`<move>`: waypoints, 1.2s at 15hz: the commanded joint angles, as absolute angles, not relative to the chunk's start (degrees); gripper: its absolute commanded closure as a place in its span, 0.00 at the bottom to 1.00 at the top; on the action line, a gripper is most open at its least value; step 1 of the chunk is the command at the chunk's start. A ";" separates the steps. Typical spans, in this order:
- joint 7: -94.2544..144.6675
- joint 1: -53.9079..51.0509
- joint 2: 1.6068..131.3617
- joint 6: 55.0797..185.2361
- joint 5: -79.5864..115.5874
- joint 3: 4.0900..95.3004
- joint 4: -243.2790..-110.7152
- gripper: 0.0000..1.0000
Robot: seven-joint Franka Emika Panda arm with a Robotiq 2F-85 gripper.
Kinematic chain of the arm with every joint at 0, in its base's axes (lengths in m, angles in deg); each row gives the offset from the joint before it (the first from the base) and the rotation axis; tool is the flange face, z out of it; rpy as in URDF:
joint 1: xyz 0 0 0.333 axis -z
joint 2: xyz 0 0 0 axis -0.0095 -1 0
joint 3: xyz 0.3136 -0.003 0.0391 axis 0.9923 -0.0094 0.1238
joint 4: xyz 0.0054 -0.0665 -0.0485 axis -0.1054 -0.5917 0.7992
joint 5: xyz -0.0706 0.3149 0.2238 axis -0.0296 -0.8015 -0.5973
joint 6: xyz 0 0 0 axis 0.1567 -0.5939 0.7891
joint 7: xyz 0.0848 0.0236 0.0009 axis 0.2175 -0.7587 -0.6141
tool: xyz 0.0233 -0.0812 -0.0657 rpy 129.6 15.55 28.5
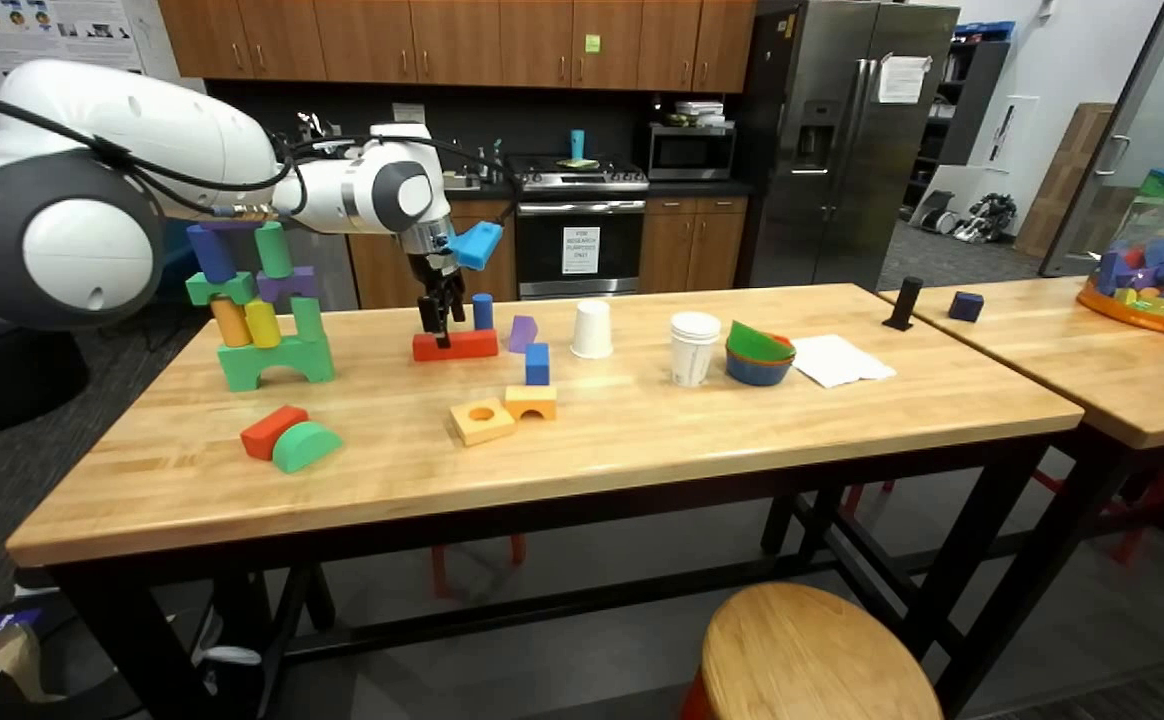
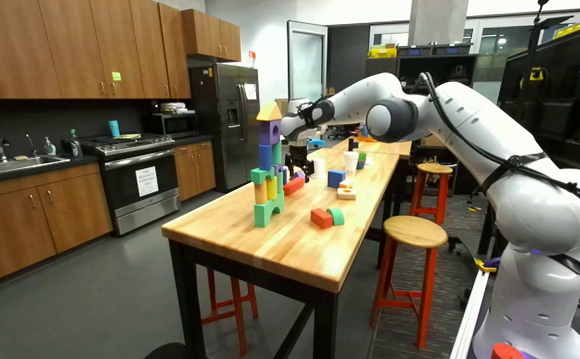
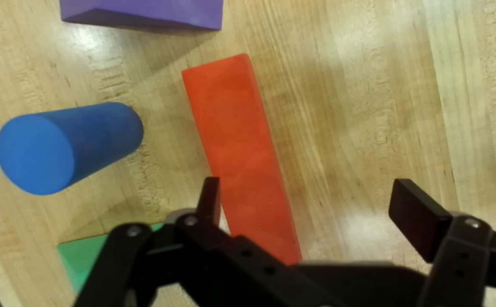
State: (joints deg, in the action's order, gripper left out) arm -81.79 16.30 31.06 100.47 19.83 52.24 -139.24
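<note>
- The gripper (image 3: 310, 209) has its jaws spread wide and holds nothing; the frame-left finger (image 3: 209, 200) overlaps the red block's (image 3: 241, 136) edge in the wrist view, contact unclear.
- The red block lies flat on the table (image 3: 359, 128), upper to lower centre of that frame. Off-centre between the fingers, it could skew if they closed unevenly on it.
- Blue cylinder (image 3: 69, 147): upright, frame left; a sideways bump could tip it.
- Purple block (image 3: 145, 13), upper left; green block (image 3: 82, 256), lower left, partly hidden.
- Tower (image 2: 265, 157): left of centre in an exterior view; a brush from the arm (image 2: 484, 112) could topple it.
</note>
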 commanded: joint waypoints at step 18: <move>-83.52 18.60 25.15 103.73 18.12 53.22 -132.38 0.00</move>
